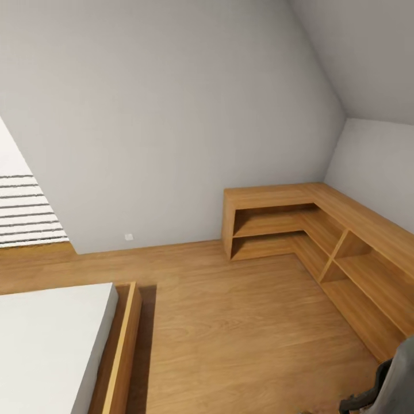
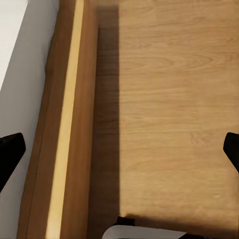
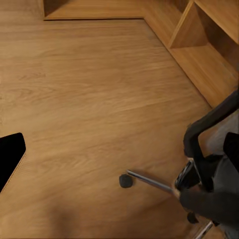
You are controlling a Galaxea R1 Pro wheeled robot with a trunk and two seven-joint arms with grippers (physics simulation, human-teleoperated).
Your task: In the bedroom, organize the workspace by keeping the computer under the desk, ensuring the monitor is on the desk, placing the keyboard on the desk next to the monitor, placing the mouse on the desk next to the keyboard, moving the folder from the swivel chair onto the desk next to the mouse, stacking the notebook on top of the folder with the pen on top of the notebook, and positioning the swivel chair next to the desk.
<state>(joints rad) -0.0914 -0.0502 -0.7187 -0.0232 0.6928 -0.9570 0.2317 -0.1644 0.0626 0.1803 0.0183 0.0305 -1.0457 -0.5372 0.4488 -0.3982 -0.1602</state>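
Note:
A slice of the swivel chair (image 1: 395, 384) shows at the lower right of the head view: grey back and a black armrest. The right wrist view has its black armrest (image 3: 206, 124), a chrome base leg (image 3: 149, 182) and a caster (image 3: 125, 180) on the wooden floor. My right gripper (image 3: 121, 152) hangs open above the floor beside the chair, nothing between its fingers. My left gripper (image 2: 122, 149) is open too, over the floor next to the bed's wooden frame (image 2: 69, 124). The desk, computer, monitor, keyboard, mouse, folder, notebook and pen are out of view.
A bed (image 1: 46, 345) with a white mattress and wooden frame fills the lower left. Light wooden low L-shaped shelving (image 1: 322, 230) runs along the far and right walls. Wooden floor (image 1: 230, 322) lies between them. A window blind (image 1: 23, 213) is at the left.

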